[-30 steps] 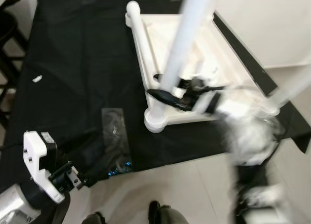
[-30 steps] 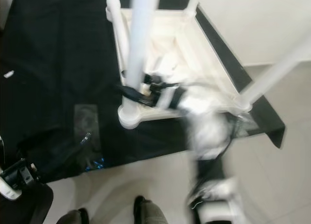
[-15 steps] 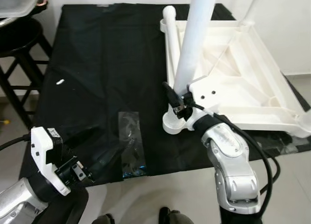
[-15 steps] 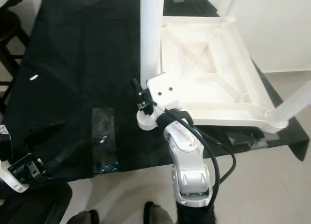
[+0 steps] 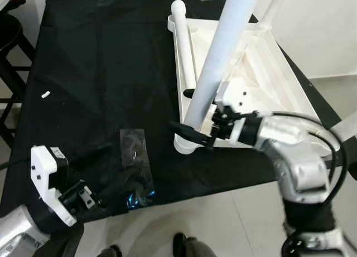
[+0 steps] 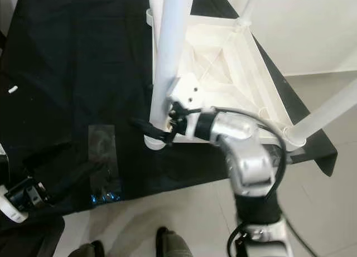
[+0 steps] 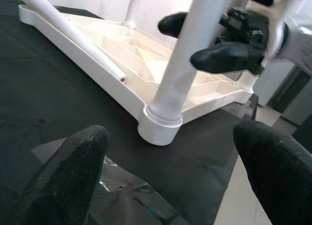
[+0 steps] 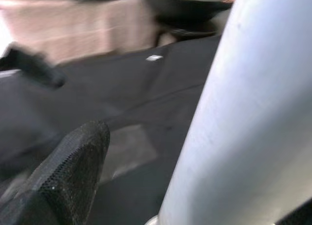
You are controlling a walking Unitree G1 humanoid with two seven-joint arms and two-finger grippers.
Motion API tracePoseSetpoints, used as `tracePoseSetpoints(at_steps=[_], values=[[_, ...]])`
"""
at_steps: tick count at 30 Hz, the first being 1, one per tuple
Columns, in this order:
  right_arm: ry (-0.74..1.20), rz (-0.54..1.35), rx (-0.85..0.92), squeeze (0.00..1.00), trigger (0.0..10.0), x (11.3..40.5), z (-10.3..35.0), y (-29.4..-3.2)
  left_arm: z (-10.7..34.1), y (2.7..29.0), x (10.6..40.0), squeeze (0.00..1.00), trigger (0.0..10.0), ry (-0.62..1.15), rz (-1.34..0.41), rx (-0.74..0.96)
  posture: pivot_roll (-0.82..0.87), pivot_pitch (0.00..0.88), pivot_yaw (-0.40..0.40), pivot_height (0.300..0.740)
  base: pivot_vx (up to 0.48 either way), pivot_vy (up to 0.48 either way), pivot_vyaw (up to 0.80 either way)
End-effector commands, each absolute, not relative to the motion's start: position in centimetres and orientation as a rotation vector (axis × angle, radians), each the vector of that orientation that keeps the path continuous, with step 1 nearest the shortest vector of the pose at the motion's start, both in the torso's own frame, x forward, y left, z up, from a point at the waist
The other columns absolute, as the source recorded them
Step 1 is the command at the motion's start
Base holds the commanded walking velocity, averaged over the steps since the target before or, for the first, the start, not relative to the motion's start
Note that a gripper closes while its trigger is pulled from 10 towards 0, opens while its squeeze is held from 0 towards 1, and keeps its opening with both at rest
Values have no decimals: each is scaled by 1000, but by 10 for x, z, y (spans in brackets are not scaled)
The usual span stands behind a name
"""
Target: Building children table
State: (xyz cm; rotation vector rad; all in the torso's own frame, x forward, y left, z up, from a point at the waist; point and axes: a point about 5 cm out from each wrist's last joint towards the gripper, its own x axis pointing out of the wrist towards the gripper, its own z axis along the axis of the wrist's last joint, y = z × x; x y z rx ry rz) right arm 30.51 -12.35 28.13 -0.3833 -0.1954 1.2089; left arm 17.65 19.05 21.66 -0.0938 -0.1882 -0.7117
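Left pincer (image 5: 120,182) low at the near-left worktop (image 5: 100,73) edge, fingers spread wide, nothing held, just above the clear plastic bag (image 5: 136,156). Inverted white table top (image 5: 262,78) lies on the worktop's right half. Right pincer (image 5: 192,115) straddles the near-corner leg (image 5: 215,67) low by its socket (image 5: 187,142); fingers flank it, contact can't be confirmed. Suggest: keep the leg square to the socket, press straight down, no side load. Left wrist view shows the leg seated in its collar; head views add the far legs
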Motion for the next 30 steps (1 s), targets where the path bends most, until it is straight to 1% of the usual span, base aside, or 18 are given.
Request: tracePoseSetpoints(at_steps=[1,2,3,4,7,8,10,12,16,19,24,25,26,27,28,29,30], values=[[-214,1284,-414,0,10000,320,293,-130,216,188,171,0,10000,-177,-717,-83,66,288,-142,740,0,0,0],[-214,1284,-414,0,10000,320,293,-130,216,188,171,0,10000,-177,-717,-83,66,288,-142,740,0,0,0],[-239,1264,-406,0,10000,331,302,-131,216,188,170,0,10000,-175,-715,-83,70,290,-144,740,0,0,0],[-239,1264,-406,0,10000,331,302,-131,216,188,170,0,10000,-175,-715,-83,70,290,-144,740,0,0,0],[-246,1261,-385,0,10000,350,313,-132,217,188,166,0,10000,-172,-711,-82,80,295,-141,740,0,0,0],[-235,1304,-392,0,0,351,312,-130,217,188,165,0,10000,-169,-710,-81,89,299,-140,740,0,0,0],[-229,1336,-398,0,0,351,311,-130,217,188,165,0,10000,-167,-710,-80,89,299,-140,740,0,0,0],[-226,1419,-391,0,0,349,313,-129,217,188,163,0,10000,-161,-711,-80,94,300,-137,740,0,0,0],[-224,1484,-395,0,0,351,314,-130,217,188,162,0,10000,-158,-711,-80,94,301,-134,740,0,0,0],[-226,1512,-389,0,0,351,313,-131,217,188,162,0,10000,-156,-712,-79,94,300,-132,740,0,0,0],[-236,1502,-365,0,0,347,305,-136,217,188,163,0,10000,-155,-711,-81,80,301,-140,740,0,0,0],[-241,1437,-378,0,0,346,298,-135,217,188,163,0,10000,-156,-710,-81,80,301,-140,740,0,0,0],[-219,1304,-354,0,0,343,284,-130,217,188,163,0,10000,-159,-709,-80,70,300,-148,740,0,0,0],[-219,1304,-354,0,0,343,284,-130,217,188,163,0,10000,-159,-709,-80,70,300,-148,740,0,0,0],[-205,1207,-339,0,0,340,275,-127,217,188,163,0,10000,-160,-708,-80,70,300,-148,740,0,0,0],[-155,942,-355,0,0,337,255,-116,217,189,164,0,10000,-161,-706,-80,64,300,-145,740,0,0,0],[-155,942,-355,0,0,337,255,-116,217,189,164,0,10000,-161,-706,-80,64,300,-145,740,0,0,0]])
